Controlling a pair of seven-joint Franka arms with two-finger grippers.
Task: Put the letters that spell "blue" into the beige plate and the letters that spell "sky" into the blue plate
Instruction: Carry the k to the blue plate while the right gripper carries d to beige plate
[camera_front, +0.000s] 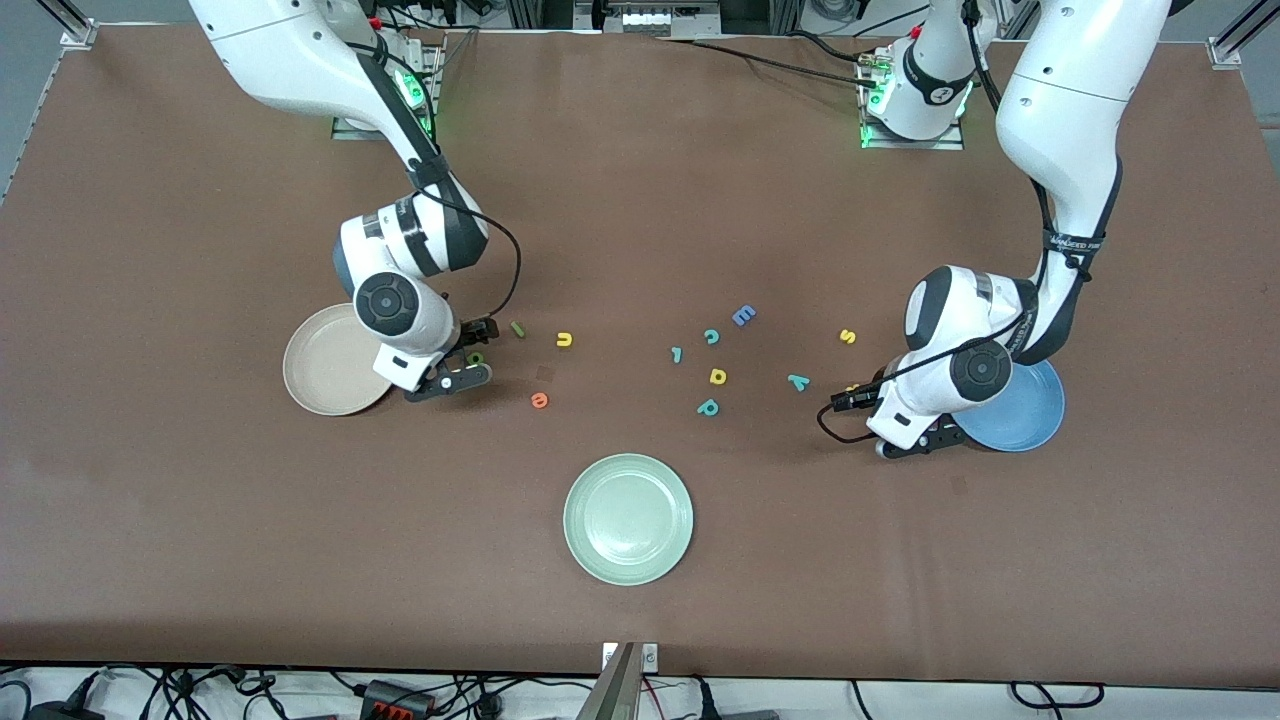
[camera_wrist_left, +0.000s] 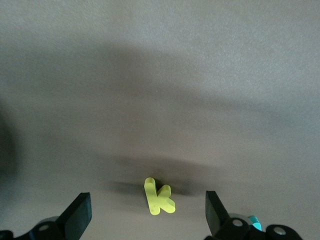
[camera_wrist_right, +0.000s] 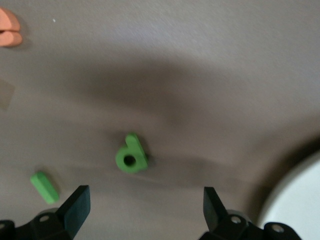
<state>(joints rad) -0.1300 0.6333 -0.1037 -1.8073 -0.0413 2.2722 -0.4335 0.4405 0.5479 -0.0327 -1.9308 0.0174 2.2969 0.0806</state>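
Note:
My left gripper (camera_front: 905, 443) hangs open low over the table beside the blue plate (camera_front: 1030, 415). The yellow k (camera_wrist_left: 159, 196) lies flat between its spread fingertips, untouched. The yellow s (camera_front: 847, 336) and teal y (camera_front: 797, 381) lie toward the table's middle. My right gripper (camera_front: 452, 378) is open beside the beige plate (camera_front: 325, 370), whose rim (camera_wrist_right: 300, 200) shows in the right wrist view. The green b (camera_wrist_right: 131, 155) lies just ahead of its fingers. The green l (camera_wrist_right: 44, 187), yellow u (camera_front: 564, 340) and orange e (camera_front: 540, 400) lie close by.
A pale green plate (camera_front: 627, 518) sits nearer the front camera, mid-table. A blue m, teal c (camera_front: 711, 336), teal p (camera_front: 708, 407), another small teal letter (camera_front: 677, 354) and a yellow a-like letter (camera_front: 717, 376) are scattered in the middle.

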